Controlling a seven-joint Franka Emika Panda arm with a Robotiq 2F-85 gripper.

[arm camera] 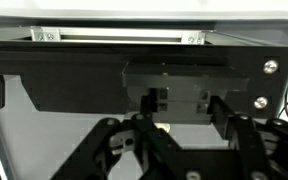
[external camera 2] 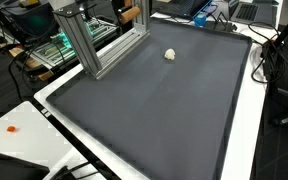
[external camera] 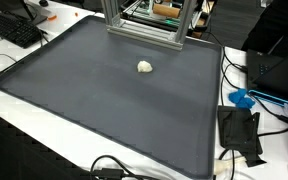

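Note:
A small white lump point(external camera: 145, 67) point(external camera 2: 170, 55) lies alone on the dark grey mat point(external camera: 104, 110) point(external camera 2: 154, 110), toward its far side, in both exterior views. Neither exterior view shows the arm or the gripper. In the wrist view my gripper point(arm camera: 179, 102) fills the lower half as dark linkages, and its two fingertips stand apart with a gap and nothing between them. A small pale speck point(arm camera: 164, 127) shows just beside one finger point(arm camera: 155, 100); I cannot tell whether it is the lump. Past the fingers are a dark band and a silver rail point(arm camera: 119, 35).
An aluminium frame point(external camera: 144, 25) point(external camera 2: 89, 40) stands at the mat's far edge. A keyboard point(external camera: 12, 28) lies off one corner. A blue object point(external camera: 242, 98), a black box point(external camera: 239, 130) and cables sit on the white table beside the mat.

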